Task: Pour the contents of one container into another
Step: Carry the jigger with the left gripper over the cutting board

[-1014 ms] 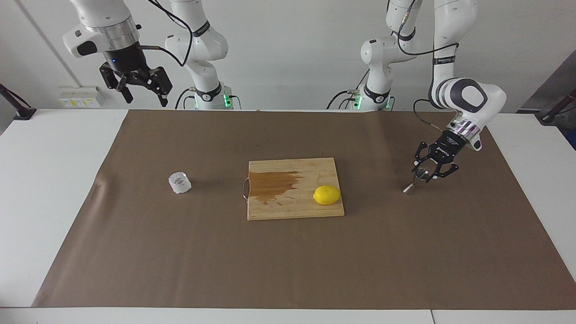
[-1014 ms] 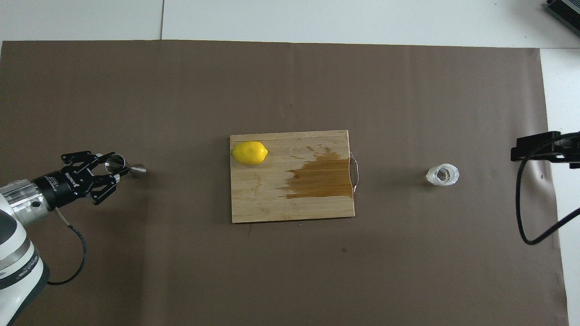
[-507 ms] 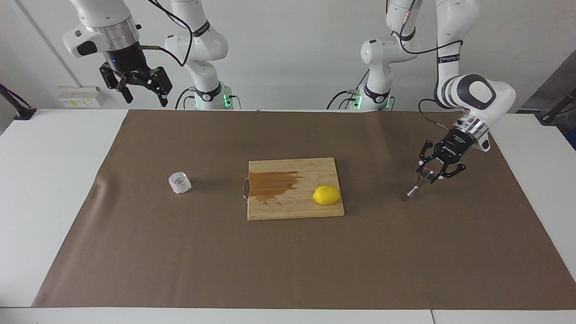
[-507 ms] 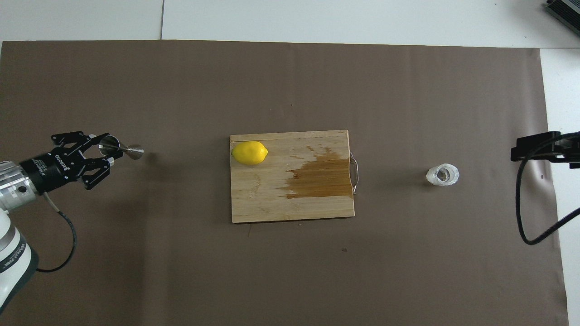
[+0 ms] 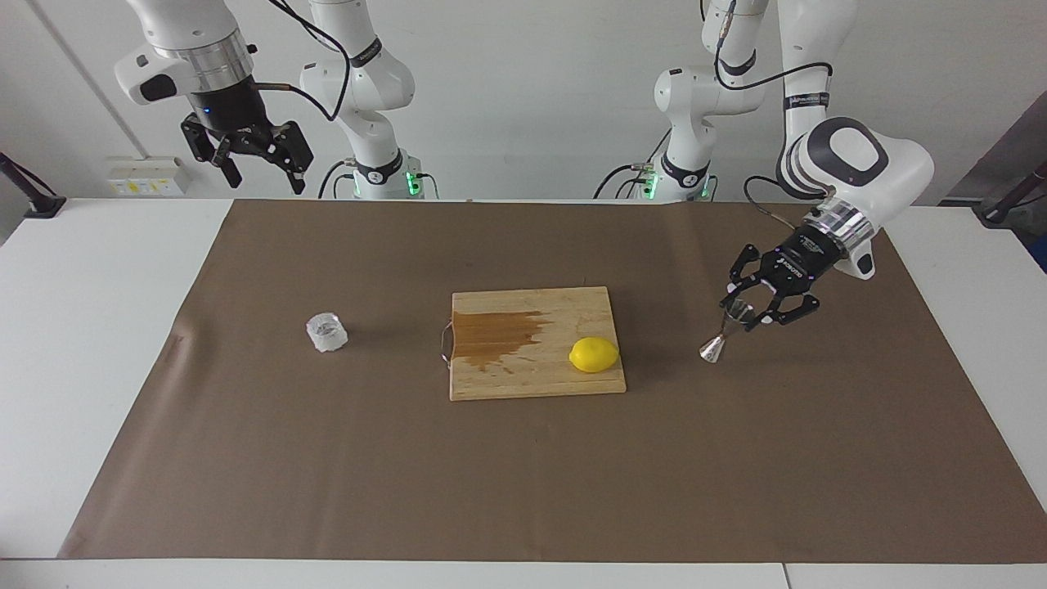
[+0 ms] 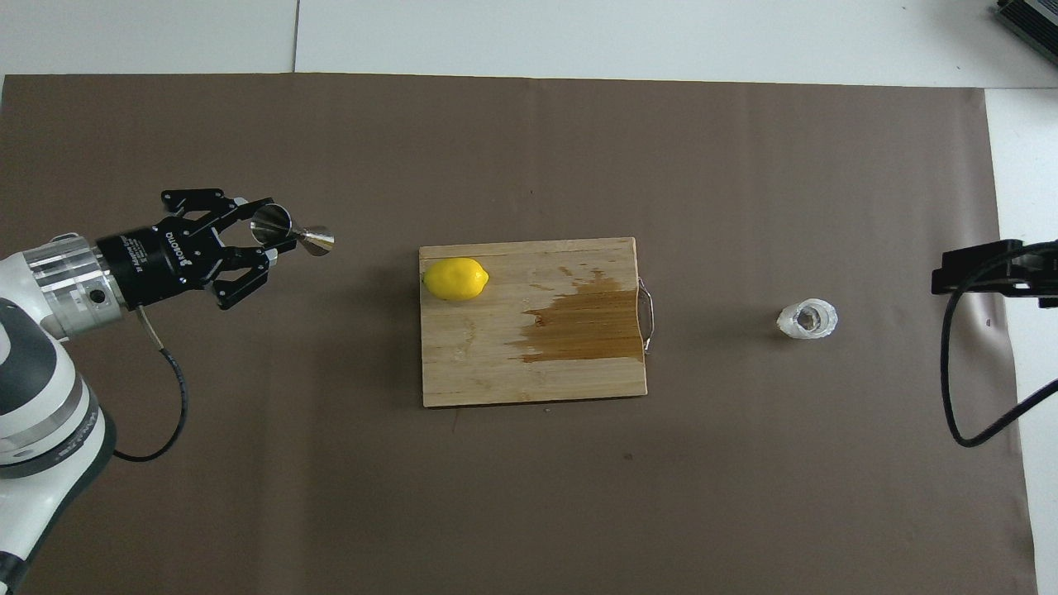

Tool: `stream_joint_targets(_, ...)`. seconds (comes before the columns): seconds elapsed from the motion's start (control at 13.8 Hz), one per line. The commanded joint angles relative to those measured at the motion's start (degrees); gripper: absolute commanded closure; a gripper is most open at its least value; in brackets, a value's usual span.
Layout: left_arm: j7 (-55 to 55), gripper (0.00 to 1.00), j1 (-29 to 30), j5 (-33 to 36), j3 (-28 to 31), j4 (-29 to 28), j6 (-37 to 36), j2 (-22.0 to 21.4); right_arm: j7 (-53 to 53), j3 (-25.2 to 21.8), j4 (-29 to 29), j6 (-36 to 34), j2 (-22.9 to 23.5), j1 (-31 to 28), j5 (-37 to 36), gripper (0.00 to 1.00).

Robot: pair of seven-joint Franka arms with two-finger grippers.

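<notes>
The left gripper point(image 6: 263, 237) pinches the upper cone of the steel jigger point(image 6: 293, 232) and holds it tilted in the air over the mat point(image 6: 529, 496), at the left arm's end. The glass tumbler point(image 6: 807, 320), small, clear and faceted, stands upright at the right arm's end, past the cutting board point(image 6: 496, 372). The right gripper point(image 5: 258, 164) waits high, fingers spread.

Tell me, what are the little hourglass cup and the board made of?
The jigger, held by the left gripper, looks like polished steel: mirror-bright, grey. The cutting board looks like pale wood with visible grain, darkened by a brown stain.
</notes>
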Motion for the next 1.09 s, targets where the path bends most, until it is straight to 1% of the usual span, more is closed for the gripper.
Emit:
stream_joint_targets(0.0,-1.4,1.00,-7.3,-0.9,0.7,1.7,5.0,1.7,-1.3,0.2,0.0,-0.9,-0.6,-0.9,1.5,0.00)
stream_joint_targets(0.14,-5.7,1.00,-12.8,-1.9,0.7,3.5,10.2,3.2,-1.2,0.2,0.0,-0.9,-0.6,-0.9,1.5,0.00)
stream_joint_targets(0.22,-6.2,1.00,-16.0,-4.3,0.4,3.7,14.1,3.8,-1.2,0.2,0.0,-0.9,-0.6,-0.9,1.5,0.00)
stream_joint_targets(0.43,-6.2,1.00,-26.8,-17.9,0.3,4.4,28.5,5.3,-1.2,0.2,0.0,-0.9,-0.6,-0.9,1.5,0.00)
stream_joint_targets(0.58,-6.3,1.00,-33.6,-21.8,-0.7,7.6,38.4,7.6,-1.2,0.2,0.0,-0.9,-0.6,-0.9,1.5,0.00)
stream_joint_targets(0.65,-6.3,1.00,-34.6,-23.9,-1.6,8.7,40.9,8.4,-1.2,0.2,0.0,-0.9,-0.6,-0.9,1.5,0.00)
stream_joint_targets(0.8,-6.2,1.00,-34.7,-27.6,-6.7,11.6,45.2,10.9,-1.2,0.2,0.0,-0.9,-0.6,-0.9,1.5,0.00)
stream_joint_targets(0.94,-6.1,1.00,-34.5,-27.6,-12.7,16.9,50.6,16.8,-1.2,0.2,0.0,-0.9,-0.6,-0.9,1.5,0.00)
stream_joint_targets(1.01,-6.0,1.00,-34.4,-27.2,-14.7,18.4,52.3,19.2,-1.2,0.2,0.0,-0.9,-0.6,-0.9,1.5,0.00)
